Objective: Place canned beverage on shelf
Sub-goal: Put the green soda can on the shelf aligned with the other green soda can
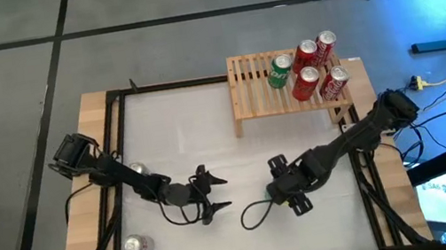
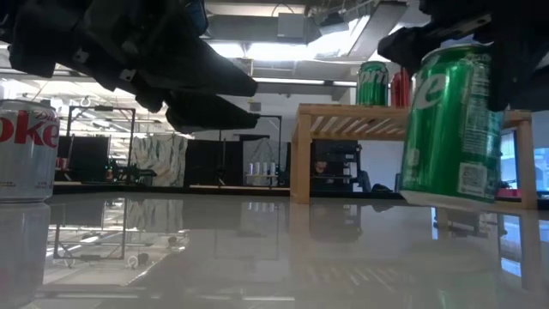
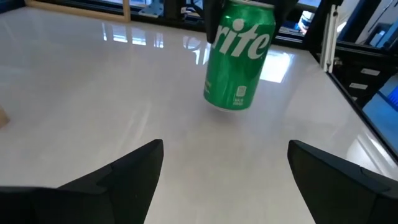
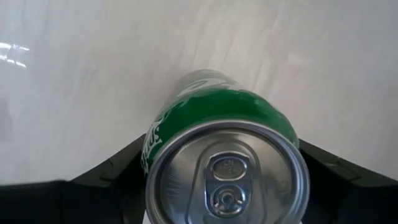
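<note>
Holding the smooth, slippery green can [image 3: 239, 56] by its round sides, the right claw [image 4: 227, 186] must squeeze gently, while the left claw [image 1: 209, 194] waits open.

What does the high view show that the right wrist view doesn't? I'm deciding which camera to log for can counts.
Only the high view shows the shelf with one green can and four red cans on it, two silver cans at the table's left, and the open left gripper. Only the right wrist view shows the green can from above, its pull-tab lid between the right gripper's fingers. Both show the white table.
</note>
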Controlling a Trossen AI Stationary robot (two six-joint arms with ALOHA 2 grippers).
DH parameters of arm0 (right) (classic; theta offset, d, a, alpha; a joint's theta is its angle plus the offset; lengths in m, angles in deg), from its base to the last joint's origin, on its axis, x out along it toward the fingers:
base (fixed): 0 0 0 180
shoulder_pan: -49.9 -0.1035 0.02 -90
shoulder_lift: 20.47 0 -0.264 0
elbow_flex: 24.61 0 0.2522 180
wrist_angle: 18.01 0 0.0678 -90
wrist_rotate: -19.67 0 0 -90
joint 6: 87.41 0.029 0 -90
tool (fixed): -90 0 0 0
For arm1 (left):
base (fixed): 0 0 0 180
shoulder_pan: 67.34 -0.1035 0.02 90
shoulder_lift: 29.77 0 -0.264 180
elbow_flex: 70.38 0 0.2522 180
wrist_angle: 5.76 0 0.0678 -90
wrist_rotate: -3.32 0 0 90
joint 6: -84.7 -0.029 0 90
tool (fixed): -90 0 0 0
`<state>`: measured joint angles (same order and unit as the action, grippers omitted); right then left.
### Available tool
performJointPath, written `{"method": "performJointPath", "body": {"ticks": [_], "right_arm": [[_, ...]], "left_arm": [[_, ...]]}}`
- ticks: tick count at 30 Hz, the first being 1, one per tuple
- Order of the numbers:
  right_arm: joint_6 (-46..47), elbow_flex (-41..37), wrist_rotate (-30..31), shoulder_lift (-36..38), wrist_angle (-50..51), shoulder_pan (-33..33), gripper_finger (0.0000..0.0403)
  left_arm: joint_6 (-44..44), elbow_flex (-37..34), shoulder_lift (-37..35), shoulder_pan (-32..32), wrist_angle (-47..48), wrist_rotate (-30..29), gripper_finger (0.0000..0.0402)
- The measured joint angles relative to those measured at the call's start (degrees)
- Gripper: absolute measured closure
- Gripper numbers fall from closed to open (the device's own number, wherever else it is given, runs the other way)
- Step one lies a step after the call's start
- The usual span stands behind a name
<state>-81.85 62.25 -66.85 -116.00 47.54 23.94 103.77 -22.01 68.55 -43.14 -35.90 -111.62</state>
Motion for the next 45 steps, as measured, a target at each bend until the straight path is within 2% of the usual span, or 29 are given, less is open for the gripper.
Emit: {"method": "performJointPath", "body": {"ticks": [5, 13, 18, 23, 27, 29, 34, 37, 41, 45], "right_arm": [[0.01, 0.0, -0.04, -0.27, 0.09, 0.27, 0.0109], [0.09, 0.0, -0.11, -0.72, -0.89, 0.12, 0.0042], [0.88, 0.23, -0.07, -0.74, -0.34, 0.12, 0.0022], [9.09, 6.43, -0.86, -0.59, 11.64, -0.39, 0.0027], [19.85, 8.33, 0.24, 1.21, 17.12, -4.25, 0.0035], [25.34, 7.29, 4.19, 2.24, 17.07, -8.16, 0.0036], [40.34, 1.53, 20.49, 2.78, 15.99, -19.68, 0.0036], [50.29, -3.73, 25.53, 2.82, 12.01, -24.41, 0.0036], [59.52, -11.53, 33.24, 2.81, 3.21, -27.9, 0.0036], [61.16, -18.51, 37.85, 2.8, -8.29, -27.81, 0.0036]], "left_arm": [[-0.11, 0.0, 0.0, -0.61, 0.04, -0.12, 0.0067], [-0.11, -0.01, 0.0, -0.57, 0.07, 0.45, 0.0067], [-0.11, -0.02, 0.0, -0.57, 0.02, 0.52, 0.0067], [-0.15, 0.55, 0.0, -0.93, -0.63, 0.64, 0.0067], [-1.48, 2.67, 0.79, -1.46, -0.9, 0.6, 0.0067], [-3.06, 4.6, 2.41, -1.44, -0.83, 0.51, 0.0067], [-5.75, 11.78, 9.16, -2.96, -0.76, 0.73, 0.0067], [-5.75, 15.98, 13.58, -4.41, -0.48, 0.58, 0.0067], [-5.73, 20.66, 18.32, -6.33, -0.35, 0.4, 0.0067], [-5.99, 24.23, 21.92, -8.01, -0.18, -0.41, 0.0067]]}}
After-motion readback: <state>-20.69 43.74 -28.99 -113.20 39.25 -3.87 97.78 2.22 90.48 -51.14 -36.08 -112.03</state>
